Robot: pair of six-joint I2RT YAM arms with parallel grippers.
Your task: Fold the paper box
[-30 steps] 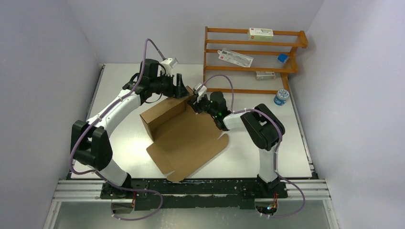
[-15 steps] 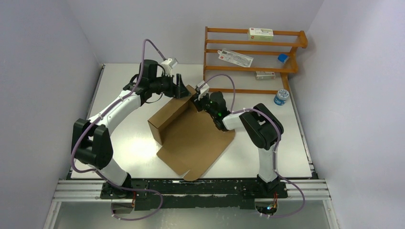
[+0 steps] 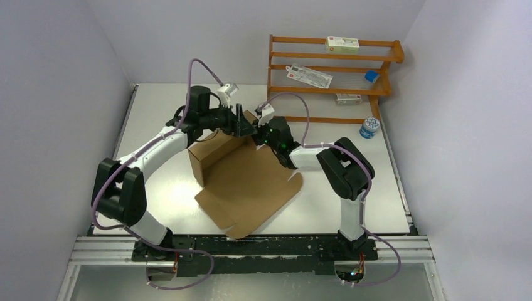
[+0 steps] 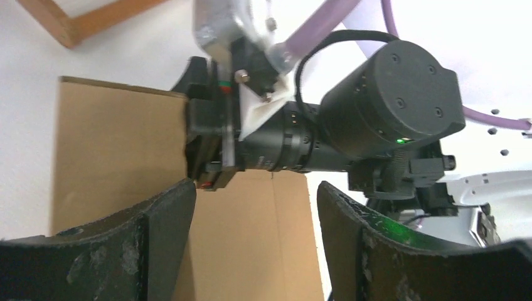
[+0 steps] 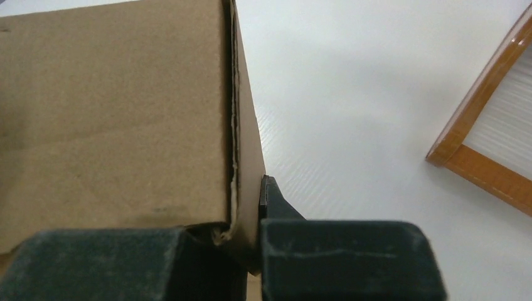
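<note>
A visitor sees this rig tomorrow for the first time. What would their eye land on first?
The half-folded brown paper box lies centre in the overhead view, one wall upright. At its far corner the right fingers are shut on the wall's edge, the left fingers open beside them. An orange wooden rack stands at the back right.

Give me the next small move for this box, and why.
Probably lower the open left hand onto the paper box at its raised wall and close it: the right hand pinches that wall's far corner, and the left hangs open beside it.
</note>
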